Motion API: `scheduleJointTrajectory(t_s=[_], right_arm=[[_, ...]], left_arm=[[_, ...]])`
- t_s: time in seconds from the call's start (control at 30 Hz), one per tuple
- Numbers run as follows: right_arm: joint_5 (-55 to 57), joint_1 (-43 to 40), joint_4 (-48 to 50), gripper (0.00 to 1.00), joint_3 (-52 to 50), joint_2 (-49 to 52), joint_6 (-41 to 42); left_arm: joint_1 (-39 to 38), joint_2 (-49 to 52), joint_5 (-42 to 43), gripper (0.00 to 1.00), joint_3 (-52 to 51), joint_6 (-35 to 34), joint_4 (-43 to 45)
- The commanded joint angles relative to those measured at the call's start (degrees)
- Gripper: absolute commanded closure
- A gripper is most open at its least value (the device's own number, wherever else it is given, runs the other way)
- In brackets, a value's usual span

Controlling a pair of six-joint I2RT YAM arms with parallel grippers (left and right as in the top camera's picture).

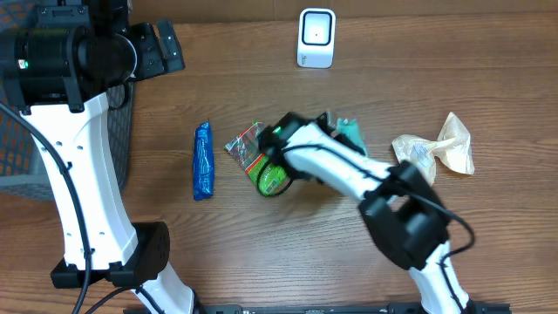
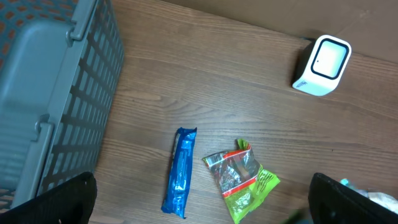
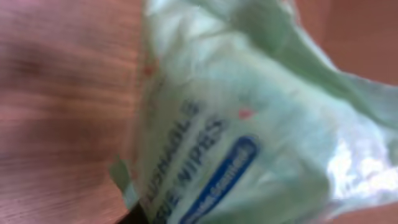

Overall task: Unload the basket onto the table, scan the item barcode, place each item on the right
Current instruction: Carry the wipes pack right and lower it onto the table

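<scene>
A pale green pack of wipes (image 3: 249, 124) fills the right wrist view, blurred and very close, with wood grain behind it. From overhead its teal edge (image 1: 350, 133) sticks out from under my right gripper (image 1: 330, 126) near the table's middle. Only one dark finger (image 3: 134, 214) shows beside the pack, so the grip is unclear. The white scanner (image 1: 316, 37) stands at the back, well beyond that gripper. It also shows in the left wrist view (image 2: 322, 65). My left gripper (image 2: 205, 202) hangs open and empty, high at the back left (image 1: 164, 45).
A blue wrapper (image 1: 202, 160) lies left of centre. A green and red snack bag (image 1: 257, 153) lies partly under my right arm. A crumpled beige bag (image 1: 436, 150) sits at the right. A grey mesh basket (image 2: 62, 93) stands at the left edge.
</scene>
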Motion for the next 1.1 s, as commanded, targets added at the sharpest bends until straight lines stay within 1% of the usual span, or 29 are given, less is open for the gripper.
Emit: scheduleJointTrajectory(t_s=[0.0, 0.03, 0.07, 0.1, 0.13, 0.2, 0.23, 0.3, 0.37, 0.53, 0.63, 0.73, 0.83, 0.97, 1.07], right_arm=[[5.68, 3.50, -1.20, 0.67, 0.37, -0.26, 3.08], [5.66, 4.68, -1.57, 0.62, 0.48, -0.37, 3.41], [5.70, 5.57, -2.08, 0.53, 0.57, -0.39, 3.72], [5.73, 6.32, -2.89, 0.42, 0.70, -0.39, 5.01], [5.70, 6.99, -3.89, 0.35, 0.92, -0.39, 6.75], [5.46, 7.65, -5.05, 0.17, 0.98, -0.39, 10.12], [4.26, 7.65, -5.05, 0.10, 1.05, -0.39, 10.27], [2.12, 7.45, -4.59, 0.04, 1.16, -0.39, 10.29], [-0.28, 6.95, -3.98, 0.00, 1.18, -0.39, 10.56], [-9.90, 2.91, -2.58, 0.00, 4.15, -2.38, 10.12], [-18.51, -1.70, 1.16, 0.03, 6.14, -6.32, 4.90], [-32.26, -8.20, 6.40, 0.09, 6.32, -11.58, -1.70], [-44.41, -14.56, 8.57, 0.11, 6.29, -14.86, -6.45], [-53.02, -21.42, 8.35, 0.15, 4.59, -15.96, -11.06], [-59.58, -24.52, 10.16, 0.16, 0.61, -15.96, -14.93]], left_arm=[[0.42, 0.28, 0.70, 0.00, -0.33, -1.22, -0.09], [0.42, 0.31, 0.70, 0.00, -0.33, -1.22, -0.09], [0.42, 0.31, 0.70, 0.00, -0.33, -1.22, -0.09], [0.42, 0.31, 0.70, 0.00, -0.33, -1.22, -0.09], [0.42, 0.31, 0.70, 0.00, -0.33, -1.22, -0.09], [0.42, 0.33, 0.70, 0.00, -0.33, -1.22, -0.09], [0.42, 0.31, 0.70, 0.00, -0.33, -1.22, -0.09], [0.42, 0.33, 0.70, 0.00, -0.33, -1.22, -0.09], [0.42, 0.33, 0.70, 0.00, -0.33, -1.22, -0.09], [0.42, 0.37, 0.70, 0.00, -0.33, -1.22, -0.09], [0.42, 0.55, 0.70, 0.00, -0.33, -1.22, -0.09], [0.42, 0.70, 0.70, 0.00, -0.33, -1.22, -0.09], [0.42, 0.70, 0.70, 0.00, -0.33, -1.22, -0.09], [0.42, 0.70, 0.70, 0.00, -0.33, -1.22, -0.09], [0.42, 0.70, 0.68, 0.00, -0.33, -1.22, -0.09]])
